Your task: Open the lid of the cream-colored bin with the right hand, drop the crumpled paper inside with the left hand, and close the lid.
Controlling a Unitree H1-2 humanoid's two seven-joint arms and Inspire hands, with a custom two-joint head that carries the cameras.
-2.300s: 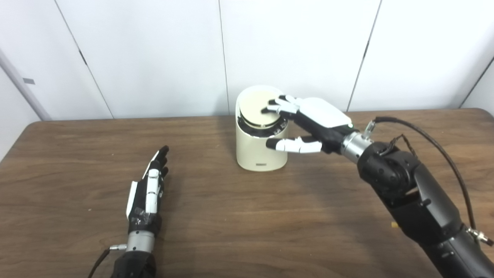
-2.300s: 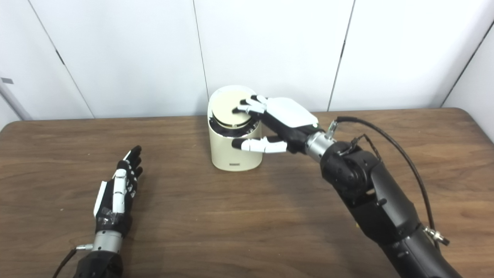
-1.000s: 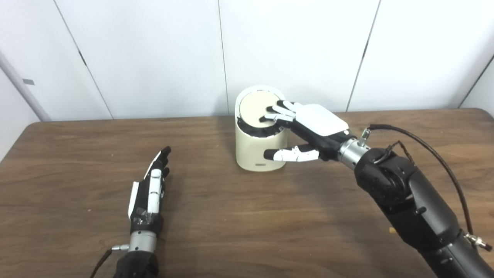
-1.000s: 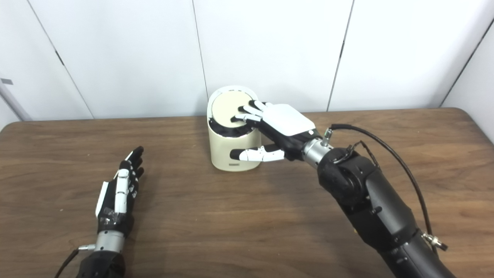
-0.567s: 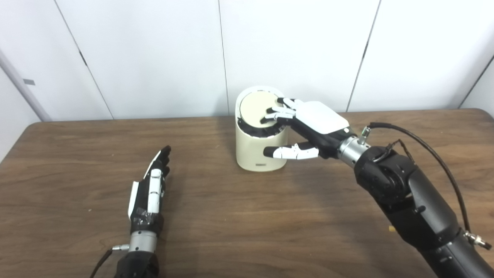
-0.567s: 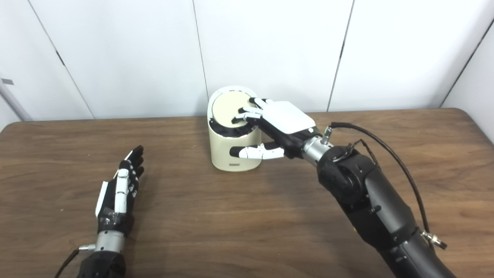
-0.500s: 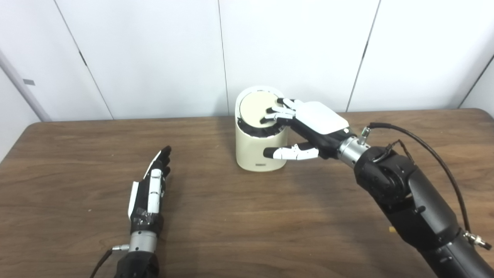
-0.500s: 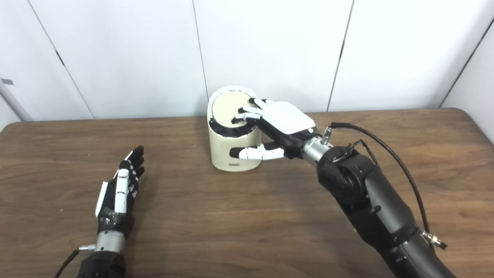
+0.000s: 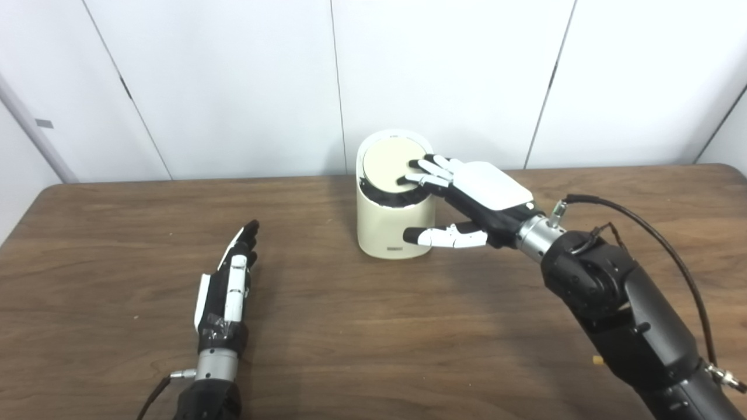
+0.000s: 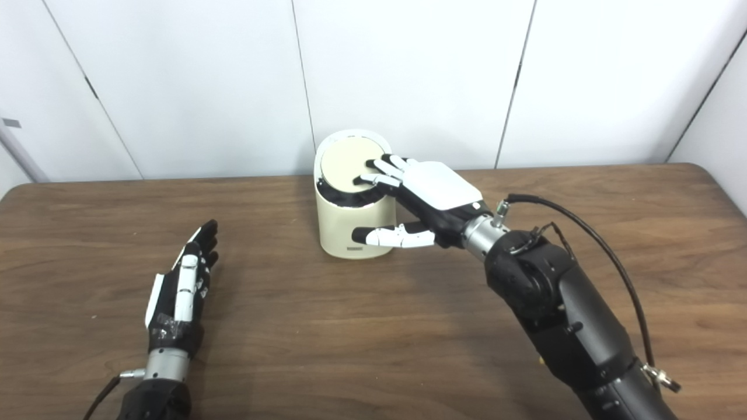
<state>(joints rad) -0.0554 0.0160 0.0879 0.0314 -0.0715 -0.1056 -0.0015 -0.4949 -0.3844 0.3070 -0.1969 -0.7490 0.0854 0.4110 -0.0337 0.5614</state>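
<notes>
The cream-colored bin [image 9: 385, 224] stands upright at the back middle of the table. Its round lid [image 9: 388, 158] sits tilted in the rim, with a dark gap showing along the front. My right hand [image 9: 467, 195] is open, its fingertips [image 9: 421, 172] resting on the lid's right edge and its thumb stretched along the bin's right side. My left hand [image 9: 227, 286] is held upright and open above the table at the front left, holding nothing. No crumpled paper is visible in either view.
The brown wooden table [image 9: 373, 326] has a rounded back right corner. White wall panels [image 9: 233, 81] stand close behind the bin. A black cable [image 9: 648, 216] loops off my right forearm. A tiny yellow speck [image 9: 596, 360] shows on my right forearm.
The lid has gone from raised and more tilted to lower in the rim. My right hand's fingers have come down a little at the lid's right edge. The left hand is still.
</notes>
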